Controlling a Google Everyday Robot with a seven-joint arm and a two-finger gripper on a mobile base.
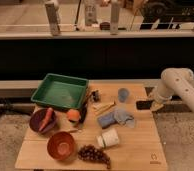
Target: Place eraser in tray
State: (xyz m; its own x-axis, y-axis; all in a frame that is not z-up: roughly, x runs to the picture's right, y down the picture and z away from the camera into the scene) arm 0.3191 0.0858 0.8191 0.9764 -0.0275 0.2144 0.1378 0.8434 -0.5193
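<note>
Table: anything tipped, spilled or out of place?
The white cup lies on its side beside the grapes; nothing looks spilled. The gripper is at the right edge of the table, by the dark eraser.

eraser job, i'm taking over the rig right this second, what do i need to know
Gripper: at the right edge of the table, right beside the eraser; whether it holds it is unclear.
Eraser: dark block at that right edge, far from the tray.
Tray: green, back left of the table, no eraser in it.
Done: nothing placed yet.
Left: make sure the eraser is gripped, carry it left to the tray, release it inside.
</note>
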